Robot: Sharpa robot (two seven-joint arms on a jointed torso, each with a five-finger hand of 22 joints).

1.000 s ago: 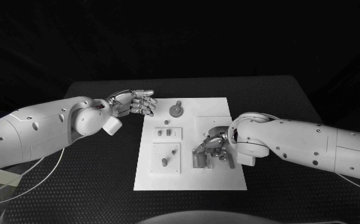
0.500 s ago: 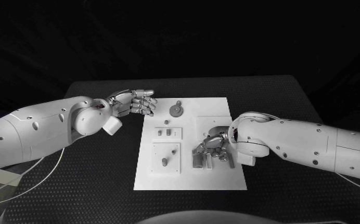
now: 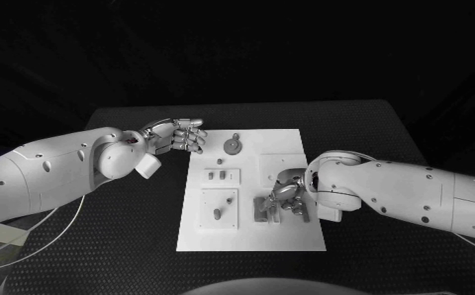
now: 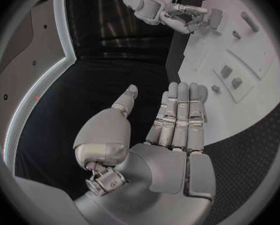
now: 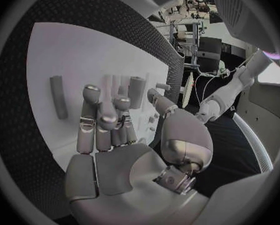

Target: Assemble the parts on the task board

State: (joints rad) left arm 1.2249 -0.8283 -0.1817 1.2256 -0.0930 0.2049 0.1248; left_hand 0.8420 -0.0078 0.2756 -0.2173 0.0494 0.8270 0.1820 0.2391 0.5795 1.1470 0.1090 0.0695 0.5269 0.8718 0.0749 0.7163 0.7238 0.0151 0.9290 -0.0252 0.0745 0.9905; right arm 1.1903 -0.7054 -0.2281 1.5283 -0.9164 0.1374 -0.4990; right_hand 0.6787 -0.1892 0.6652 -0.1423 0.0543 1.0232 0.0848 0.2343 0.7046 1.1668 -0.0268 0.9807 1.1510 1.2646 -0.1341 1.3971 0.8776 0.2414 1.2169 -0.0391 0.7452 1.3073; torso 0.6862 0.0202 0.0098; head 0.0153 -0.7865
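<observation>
Lying on a black table (image 3: pixel 119 254), the task board (image 3: pixel 287 237) has both hands (image 3: pixel 178 135) (image 3: pixel 287 193) empty, fingers apart.

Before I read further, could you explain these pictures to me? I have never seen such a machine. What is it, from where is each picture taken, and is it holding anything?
It is a robot with two white arms, each ending in a silver hand. One picture looks down from a camera on its head at a black table. In the middle lies a white board with small parts on it.

The other two pictures come from round cameras at the wrists, behind each hand. The left hand stays beside the board's far left corner; its wrist picture shows the fingers straight and apart, holding nothing. The right hand reaches down over the board's right side, with its fingers at some small upright parts. Whether it grips one, the pictures do not show clearly.
</observation>
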